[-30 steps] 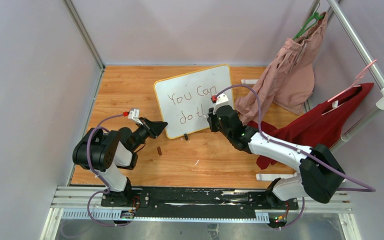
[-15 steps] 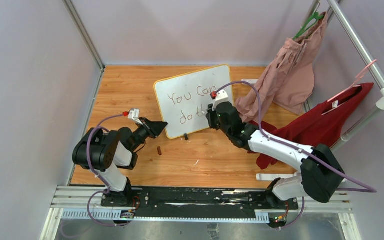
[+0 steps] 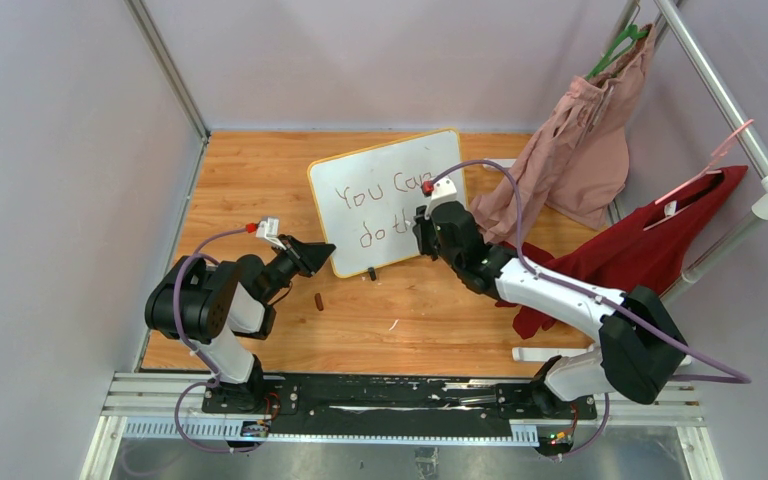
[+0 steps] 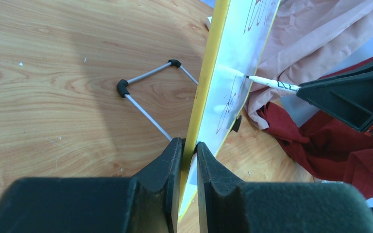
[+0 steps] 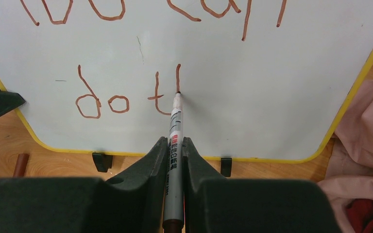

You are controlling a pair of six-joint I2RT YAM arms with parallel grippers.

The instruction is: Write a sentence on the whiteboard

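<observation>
Two lines stand half-done: your right gripper (image 5: 175,143) clamps the marker (image 5: 175,121), its tip touching the whiteboard (image 5: 281,97) just ahead of the fingers, seemingly finishing an "h" stem. Your left gripper (image 4: 189,145) pinches the board's edge. Next, arch rightward to continue the sentence (image 5: 157,90).

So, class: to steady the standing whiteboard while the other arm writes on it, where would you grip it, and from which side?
Grip its thin yellow-framed left edge, low down, coming edge-on from the left. The whiteboard stands propped on a wire stand, so jaws can straddle the rim, clear of the face where the marker writes. The left gripper is clamped just there.
</observation>
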